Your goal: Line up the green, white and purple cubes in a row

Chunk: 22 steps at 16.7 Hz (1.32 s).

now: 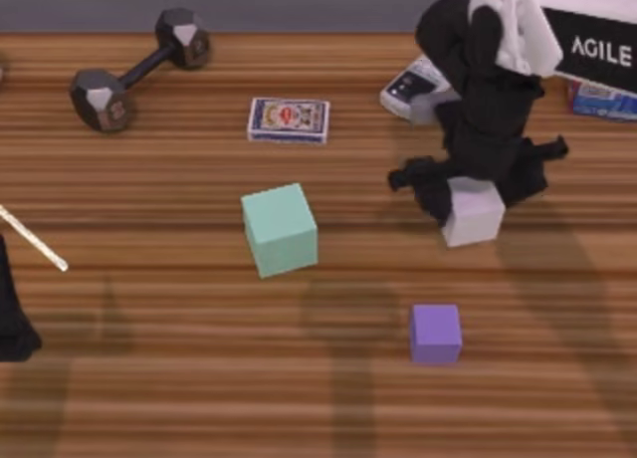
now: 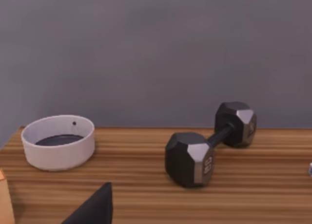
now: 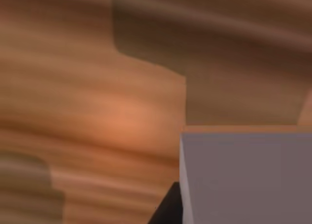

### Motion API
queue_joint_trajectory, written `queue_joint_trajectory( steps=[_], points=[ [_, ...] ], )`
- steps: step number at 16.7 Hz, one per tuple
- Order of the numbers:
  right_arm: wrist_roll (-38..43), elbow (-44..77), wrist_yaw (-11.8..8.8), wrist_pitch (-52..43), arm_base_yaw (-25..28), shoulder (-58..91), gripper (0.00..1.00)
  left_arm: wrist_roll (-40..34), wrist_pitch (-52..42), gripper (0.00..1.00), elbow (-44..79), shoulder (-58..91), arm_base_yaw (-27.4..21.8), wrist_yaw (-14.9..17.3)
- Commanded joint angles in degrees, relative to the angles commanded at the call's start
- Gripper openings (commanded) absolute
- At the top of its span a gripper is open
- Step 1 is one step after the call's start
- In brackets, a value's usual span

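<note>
The right tool (image 1: 466, 197) is down over the white cube (image 1: 475, 214), which sits to the right of the green cube (image 1: 280, 229) and slightly farther back; whether its fingers pinch the cube cannot be told. The purple cube (image 1: 436, 333) lies nearer the front, right of the green cube. Best move: a square, centred grip, then set it level with green. The left arm sits parked, far to the left of the green cube.

Top view overhead; left wrist low, shares dumbbell (image 1: 137, 68) — right wrist close.
</note>
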Motion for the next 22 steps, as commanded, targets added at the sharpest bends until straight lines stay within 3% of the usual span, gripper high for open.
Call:
queue_joint_trajectory(
  steps=[9,18,22],
  points=[
    [2.29,0.92,0.05,-2.12,1.32,-1.21,0.00,0.00,0.00,1.00,0.00,0.00,0.00,0.00],
    [28.89,-5.26,0.38,-2.60,17.30,-7.11,0.00,0.00,0.00,1.00,0.00,0.00,0.00,0.00],
    [32.81,-6.50,0.54,-2.28,20.16,-8.81,0.00,0.00,0.00,1.00,0.00,0.00,0.00,0.00]
  ],
)
